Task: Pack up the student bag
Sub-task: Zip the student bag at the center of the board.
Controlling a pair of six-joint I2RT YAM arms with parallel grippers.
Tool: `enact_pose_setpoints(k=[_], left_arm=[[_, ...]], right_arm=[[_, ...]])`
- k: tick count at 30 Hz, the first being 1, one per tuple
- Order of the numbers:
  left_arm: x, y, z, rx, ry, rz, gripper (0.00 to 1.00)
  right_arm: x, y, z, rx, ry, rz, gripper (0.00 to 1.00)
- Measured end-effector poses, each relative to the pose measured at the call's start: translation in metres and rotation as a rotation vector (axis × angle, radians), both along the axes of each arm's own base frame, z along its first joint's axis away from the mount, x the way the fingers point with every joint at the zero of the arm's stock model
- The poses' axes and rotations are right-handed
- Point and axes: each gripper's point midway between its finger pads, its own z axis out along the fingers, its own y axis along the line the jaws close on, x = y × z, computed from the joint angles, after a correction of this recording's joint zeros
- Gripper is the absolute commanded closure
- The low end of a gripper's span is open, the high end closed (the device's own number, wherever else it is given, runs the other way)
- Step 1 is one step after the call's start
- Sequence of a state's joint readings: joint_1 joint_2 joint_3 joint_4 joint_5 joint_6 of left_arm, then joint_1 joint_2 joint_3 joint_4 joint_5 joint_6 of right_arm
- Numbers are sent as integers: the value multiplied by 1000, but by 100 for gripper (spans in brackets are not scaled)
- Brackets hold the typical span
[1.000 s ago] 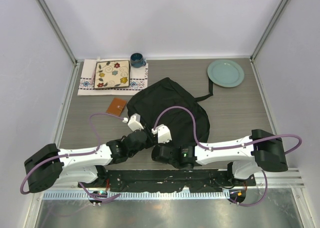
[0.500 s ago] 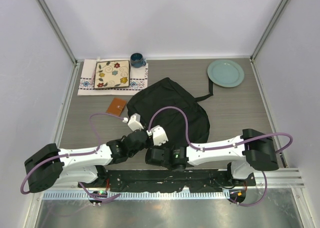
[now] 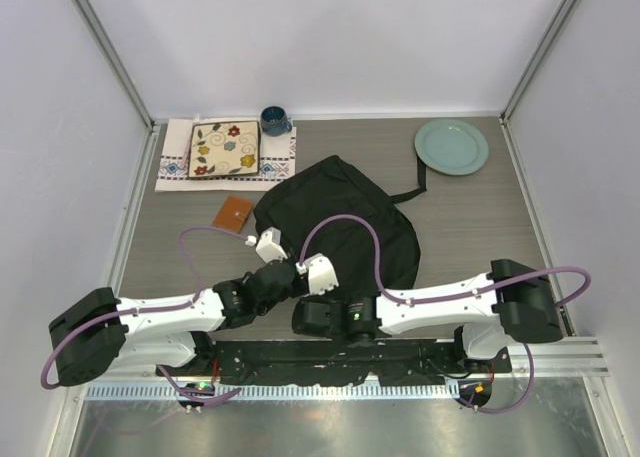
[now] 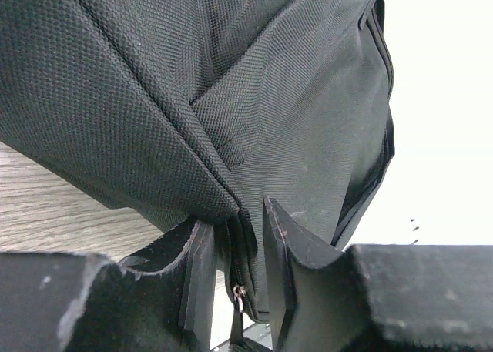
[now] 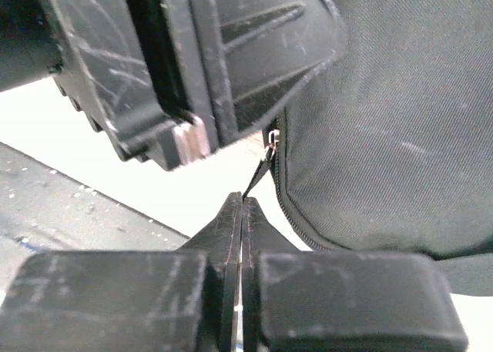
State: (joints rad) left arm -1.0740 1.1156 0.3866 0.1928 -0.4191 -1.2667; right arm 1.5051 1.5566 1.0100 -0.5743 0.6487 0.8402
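The student bag (image 3: 340, 212), a large black backpack, lies mid-table with its near edge lifted. My left gripper (image 3: 286, 277) is part open around a fold of the bag's fabric beside the zipper; in the left wrist view the bag (image 4: 231, 98) fills the frame and the fold sits between the gripper's (image 4: 235, 229) fingers, with a small metal zipper slider (image 4: 239, 294) below. My right gripper (image 3: 303, 309) sits just beneath it. In the right wrist view the right gripper (image 5: 242, 202) is shut on the thin black zipper pull (image 5: 260, 171) at the bag's (image 5: 385, 136) corner.
A brown wallet (image 3: 234, 213) lies left of the bag. A patterned square plate (image 3: 224, 149) rests on a white cloth (image 3: 175, 165) at the back left, with a blue mug (image 3: 274, 120) beside it. A teal plate (image 3: 451, 146) sits at the back right.
My right arm has barely moved under the bag's near corner, and its fingers have closed on the zipper pull. The left gripper has stayed part open around the bag's fabric.
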Motion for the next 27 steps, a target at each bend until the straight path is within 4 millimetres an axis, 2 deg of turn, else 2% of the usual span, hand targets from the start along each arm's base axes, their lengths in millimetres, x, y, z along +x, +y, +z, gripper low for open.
enact_pose_setpoints(k=[6, 10, 14, 15, 22, 27], left_arm=[[-1, -1, 0, -1, 0, -3, 68], [-1, -1, 0, -1, 0, -6, 71], [-1, -1, 0, 2, -1, -7, 88], [-1, 0, -1, 7, -2, -8, 100], [-1, 4, -5, 35, 4, -13, 100], [5, 10, -4, 40, 6, -10, 100]], right_arm=[[-7, -4, 15, 116, 55, -16, 99], [-9, -5, 11, 136, 75, -22, 99], [-11, -9, 4, 128, 88, -33, 99], [-11, -10, 3, 126, 89, -36, 99], [-8, -32, -13, 106, 106, -64, 99], [-8, -49, -11, 155, 131, -81, 99]])
